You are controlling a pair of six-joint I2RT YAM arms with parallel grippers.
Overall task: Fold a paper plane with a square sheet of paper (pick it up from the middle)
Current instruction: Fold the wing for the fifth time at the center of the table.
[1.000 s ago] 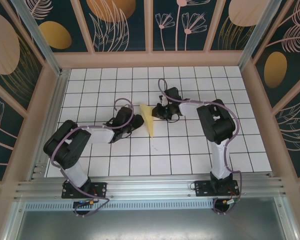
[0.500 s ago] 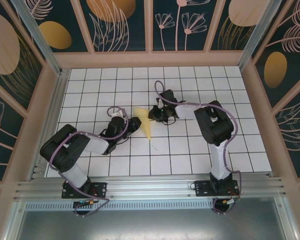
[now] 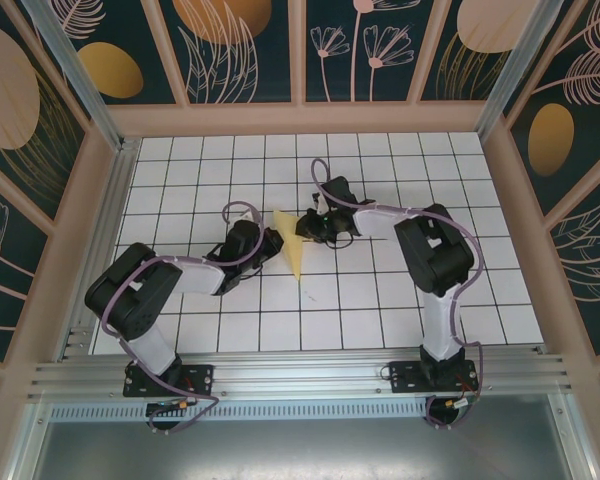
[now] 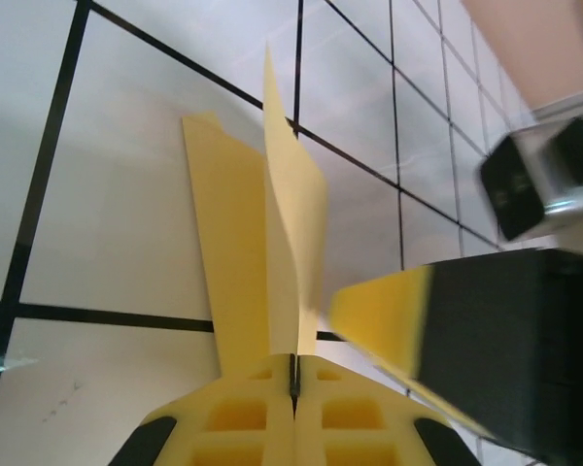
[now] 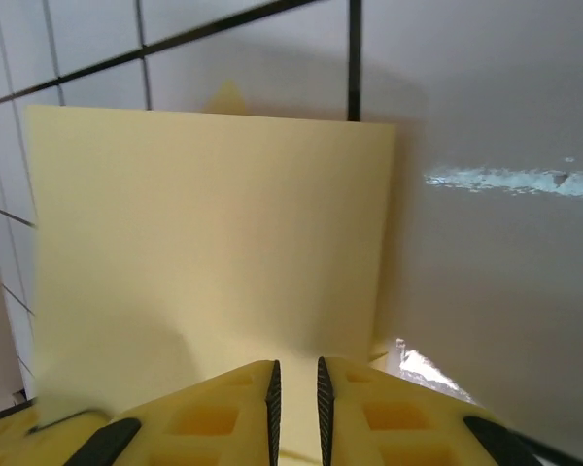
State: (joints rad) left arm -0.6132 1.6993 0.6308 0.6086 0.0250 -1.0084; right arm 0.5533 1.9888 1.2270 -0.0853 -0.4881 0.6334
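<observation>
Since a second ago the left gripper [image 3: 272,243] has snapped shut and stayed about where it was. The left wrist view shows both fingers pressed together with the standing centre fold pinched in the seam. The paper plane [image 3: 294,248] sits mid-table on the white tiles [image 3: 380,300], between the two grippers, tip toward the arm bases. From above it looks narrower than before: the wings are drawn up round the keel, with one flap lying flat at left. Further right, the right gripper [image 3: 304,226] has slid left to the wide tail end. Its jaws show a thin slit with a flat yellow panel right ahead, and I can't tell if it's gripping or just resting there. My read: folding is mostly done and the left now owns the keel, so the right can free up or press the last crease. Risk: thin paper tears if both pull.
</observation>
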